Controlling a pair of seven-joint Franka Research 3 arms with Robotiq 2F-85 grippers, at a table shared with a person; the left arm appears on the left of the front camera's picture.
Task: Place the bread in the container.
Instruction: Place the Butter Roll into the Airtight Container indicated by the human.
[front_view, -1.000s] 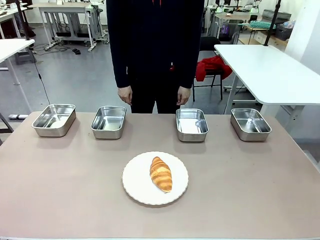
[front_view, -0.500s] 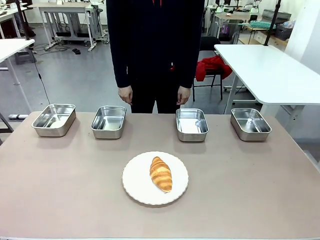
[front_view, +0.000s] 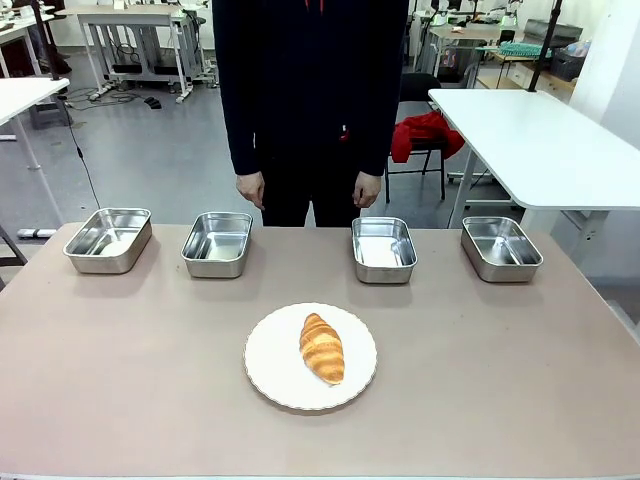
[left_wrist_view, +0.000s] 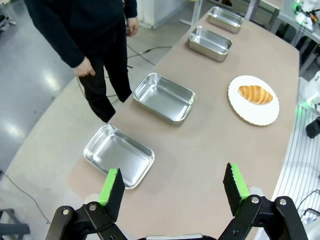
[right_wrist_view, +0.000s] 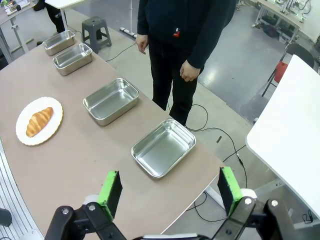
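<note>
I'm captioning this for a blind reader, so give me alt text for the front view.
A golden croissant lies on a round white plate near the middle of a brown table. Four empty steel pans stand in a row along the far edge. A person in dark clothes stands behind the table, hands hanging down.

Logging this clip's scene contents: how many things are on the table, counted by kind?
Steel pans: 4
White plate: 1
Croissant: 1
Total: 6
</note>
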